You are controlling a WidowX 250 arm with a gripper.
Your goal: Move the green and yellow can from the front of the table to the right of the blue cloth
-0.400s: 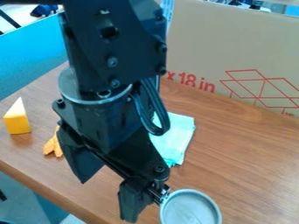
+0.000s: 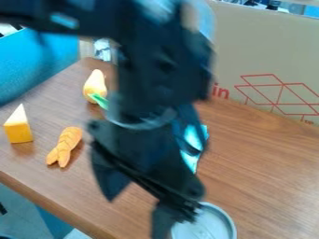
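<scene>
Camera view: grey disc point(image 2: 209, 227); rimmed

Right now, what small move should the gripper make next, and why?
Perhaps ease the gripper slightly and slowly toward the round silver object: it overlaps the upper-left rim in this view, but I can't tell whether they touch, so anything bigger could knock it.

Yellow wedge point(image 2: 18, 130) near orange toy shrimp point(image 2: 66, 142) (both on brown table point(image 2: 261, 168))
</scene>
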